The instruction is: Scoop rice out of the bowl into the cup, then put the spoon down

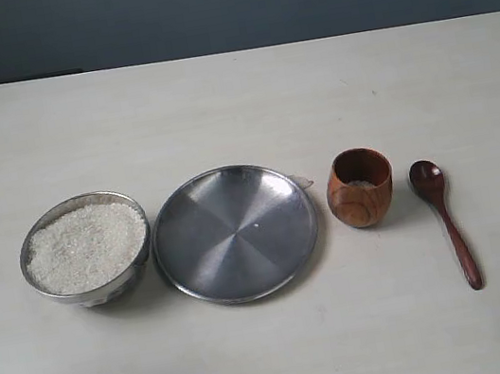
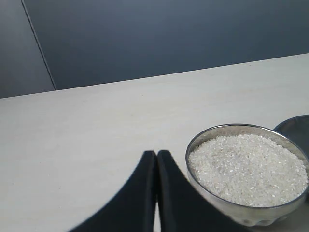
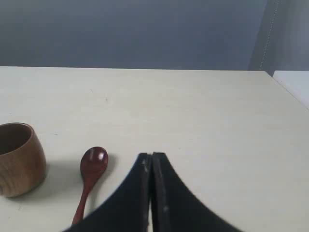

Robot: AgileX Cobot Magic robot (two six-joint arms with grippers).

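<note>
Spoon (image 1: 445, 217) lies beside cup (image 1: 360, 190); plate (image 1: 235, 234) separates cup from bowl (image 1: 113, 287).

A row of bowl (image 1: 104, 290), plate (image 1: 235, 233), cup (image 1: 361, 197) and spoon (image 1: 444, 217) crosses the counter (image 1: 236, 103). Bowl and plate nearly touch; a narrow gap parts cup from spoon. Behind and in front of the row the counter lies open.

On the table (image 1: 217, 106), left to right: rice (image 1: 86, 247) in the bowl (image 1: 104, 290), plate (image 1: 235, 234), cup (image 1: 360, 199), spoon (image 1: 443, 212).
</note>
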